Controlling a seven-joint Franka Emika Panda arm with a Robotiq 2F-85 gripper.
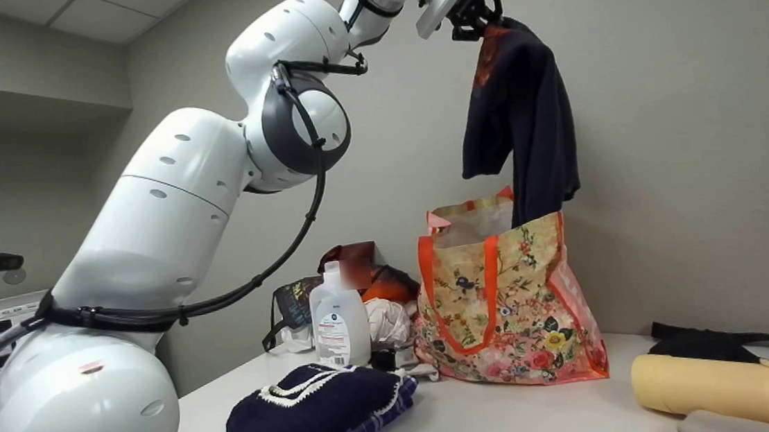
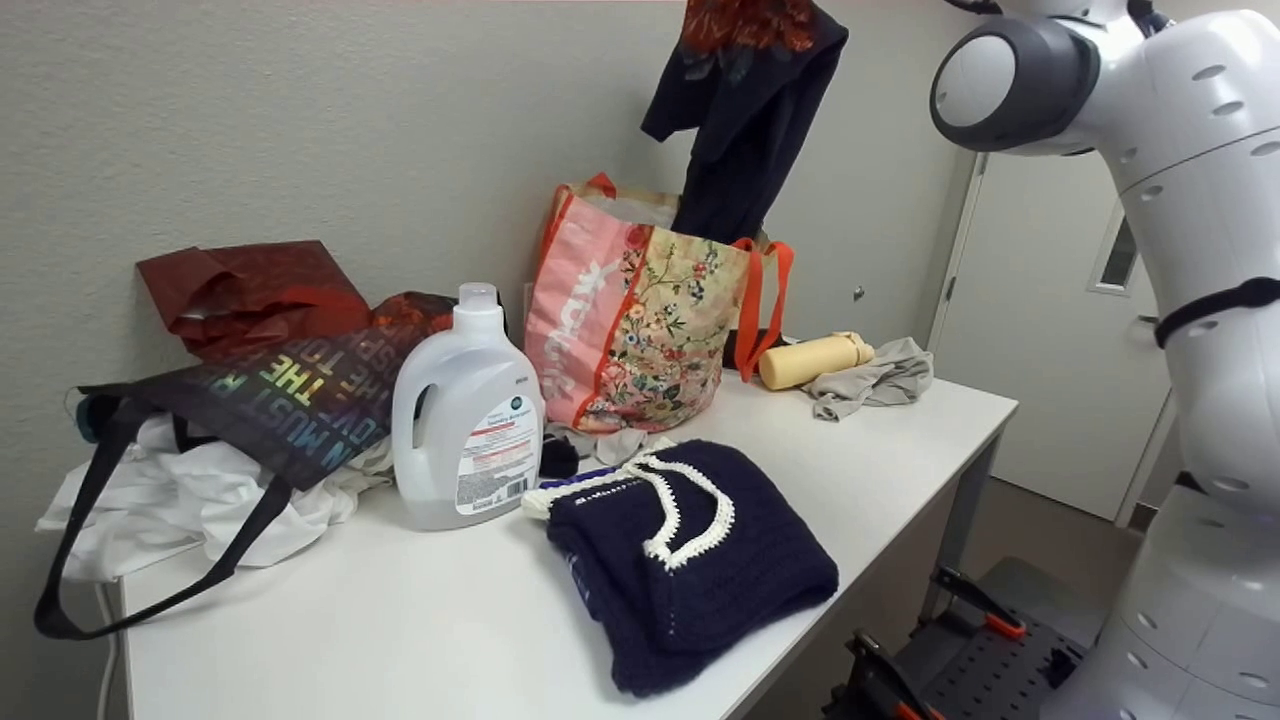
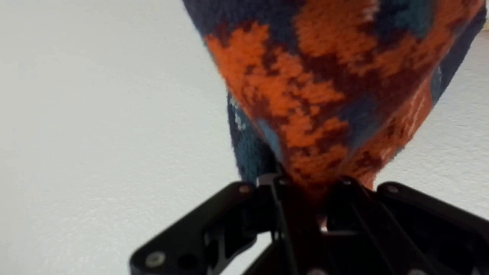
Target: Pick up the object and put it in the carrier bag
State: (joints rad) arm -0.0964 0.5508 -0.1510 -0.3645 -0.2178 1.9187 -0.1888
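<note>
The object, a limp dark navy garment with rust-red and orange parts, hangs from my gripper. It also shows in an exterior view and fills the upper wrist view. In the wrist view my gripper is shut on its orange part. The carrier bag, cream with floral print and orange-red handles, stands open on the table below; it also shows in an exterior view. The garment's longest end drops behind the near rim, seemingly into the mouth, and its tip is hidden. A shorter part hangs above the rim.
A folded navy cloth with white trim lies before the bag. A detergent bottle, a dark printed bag and white cloth stand beside it. A tan bottle and grey cloth lie on the other side. A wall rises behind.
</note>
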